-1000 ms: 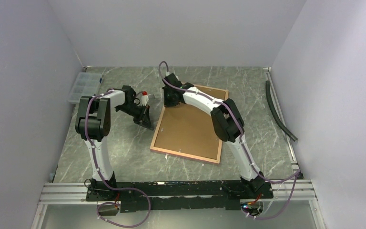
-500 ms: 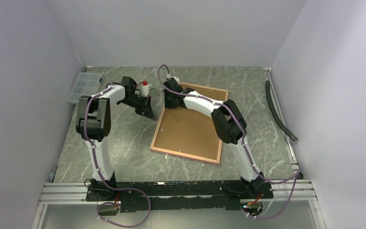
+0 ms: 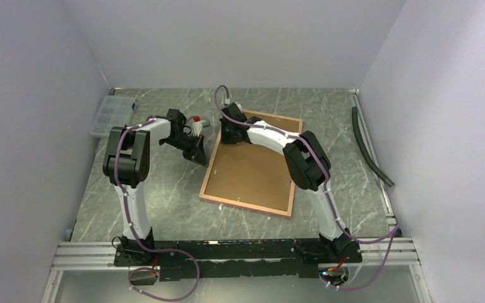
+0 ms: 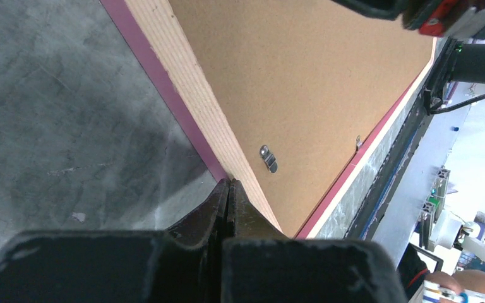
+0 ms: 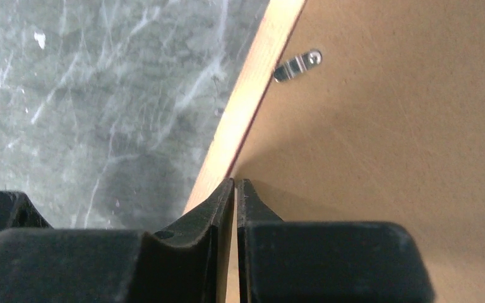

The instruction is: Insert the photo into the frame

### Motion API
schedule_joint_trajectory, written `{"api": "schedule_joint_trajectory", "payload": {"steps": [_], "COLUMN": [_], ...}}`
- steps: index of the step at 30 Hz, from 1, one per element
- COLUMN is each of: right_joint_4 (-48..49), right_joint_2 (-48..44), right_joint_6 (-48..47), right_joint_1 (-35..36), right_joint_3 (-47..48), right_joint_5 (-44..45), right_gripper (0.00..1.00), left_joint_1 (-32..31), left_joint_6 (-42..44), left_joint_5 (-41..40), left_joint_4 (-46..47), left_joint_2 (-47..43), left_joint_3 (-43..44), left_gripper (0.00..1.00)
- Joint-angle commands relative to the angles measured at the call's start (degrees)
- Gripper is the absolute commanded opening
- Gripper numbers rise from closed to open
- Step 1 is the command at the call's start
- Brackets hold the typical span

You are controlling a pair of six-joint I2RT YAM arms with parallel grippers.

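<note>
The frame (image 3: 246,206) lies face down on the table, tan rails up, a pink edge showing, with a plain brown backing board (image 3: 252,167) inside it. The photo is hidden. My left gripper (image 3: 197,154) is shut, its tips (image 4: 229,183) resting at the outer side of the frame's left rail (image 4: 189,82). My right gripper (image 3: 227,136) is near the far left corner. Its jaws (image 5: 235,181) are shut to a hair-thin slit with nothing visible between them, over the seam between rail (image 5: 259,82) and board.
Small metal clips (image 4: 268,158) (image 5: 297,65) sit on the backing board near the rail. A clear plastic box (image 3: 108,115) stands at the far left edge. A black hose (image 3: 369,148) lies along the right side.
My left wrist has swung rightward and further back, bringing its shut gripper up to the frame's left rail. My right gripper has shifted slightly near the far left corner.
</note>
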Motion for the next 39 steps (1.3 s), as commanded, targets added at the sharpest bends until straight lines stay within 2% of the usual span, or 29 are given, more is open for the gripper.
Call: {"api": "schedule_joint_trajectory", "payload": {"steps": [1,7,12,18,27,36,39], "right_joint_4": [-13.9,-14.3,-13.6,-9.3,-8.0,-8.1,-8.2], "right_joint_2": [-2.6,-7.7,-8.5,-7.2,-6.1,-8.0,-6.3], "right_joint_6": [-0.5,-1.7,-1.7,0.1,1.6,1.8,1.3], "right_joint_1": [-1.1,-1.4,-1.5,-1.5,-2.3,-2.1,-2.3], "right_joint_3": [-3.2,0.9,2.6,-2.8,-11.6,1.2,4.2], "right_joint_5": [-2.5,-0.6,-1.2,-5.4,-5.2,-8.7,-6.2], "right_gripper": [0.13,0.12,0.11,0.09,0.03,0.06,0.07], "left_joint_1": [-0.3,-0.3,-0.3,-0.3,-0.3,-0.3,-0.3], "left_joint_6": [-1.9,-1.5,-1.3,-1.0,-1.0,-1.7,-1.9], "left_joint_5": [-0.1,-0.6,-0.6,-0.5,-0.4,0.5,0.6], "left_joint_4": [0.9,0.8,0.7,0.5,0.4,-0.2,-0.2], "left_joint_2": [-0.9,-1.6,-1.9,-1.9,-1.5,-1.7,-1.8], "left_joint_3": [-0.6,-1.9,-2.5,-2.9,-2.7,-2.1,-1.7], "left_gripper": [0.03,0.03,0.03,0.03,0.03,0.03,0.03]}}
